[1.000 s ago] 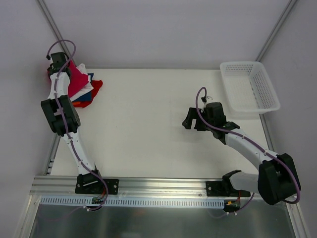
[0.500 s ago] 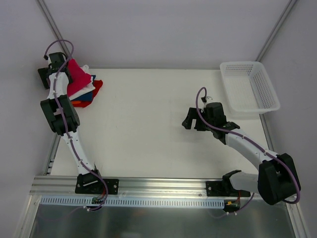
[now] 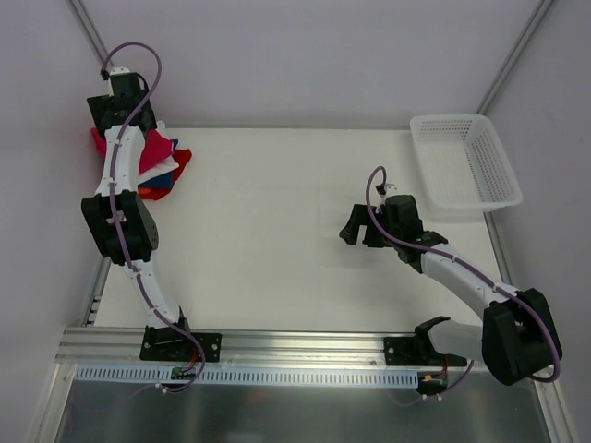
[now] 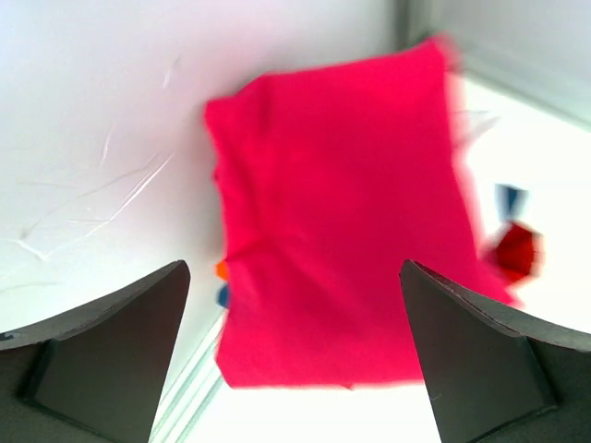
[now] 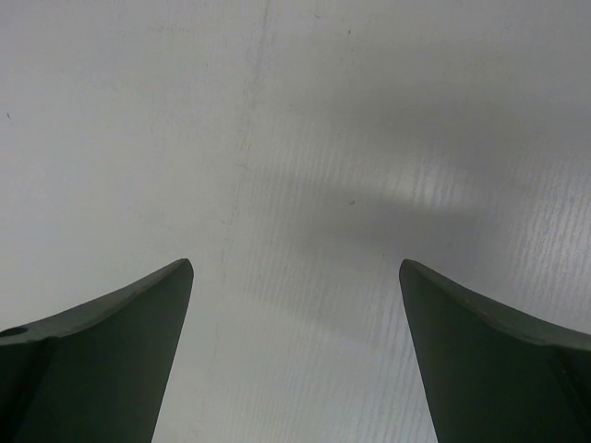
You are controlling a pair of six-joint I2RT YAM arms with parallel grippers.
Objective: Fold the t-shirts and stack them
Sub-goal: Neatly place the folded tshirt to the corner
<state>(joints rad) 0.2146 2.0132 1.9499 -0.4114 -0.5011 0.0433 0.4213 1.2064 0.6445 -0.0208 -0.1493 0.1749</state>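
Left jaws are spread wide with nothing between them. They hang above the crimson shirt [image 4: 342,212], clear of the cloth. In the left wrist view that shirt lies straight under the gap as a folded rectangle. Its long axis runs away from me, tilted a little, so the jaws straddle its short width. The view is blurred, so I can't vouch for how neat the edges are.

Right jaws are just as wide and just as empty, with only bare worktop [image 5: 295,138] beneath them.

The crimson shirt sits on top of the stack [image 3: 164,164], which is in the far-left corner of the worktop. White, blue, orange and red layers peek out from under it. The left arm [image 3: 118,226] reaches right over that corner and hides part of the pile. The right arm [image 3: 457,269] is well apart, over the right half and nearer the basket [image 3: 464,159]. Any tidying of the stack falls to the left, I'd say.

I see no other shirt spread out, so this looks near done. Plain pale walls close in the corner behind.
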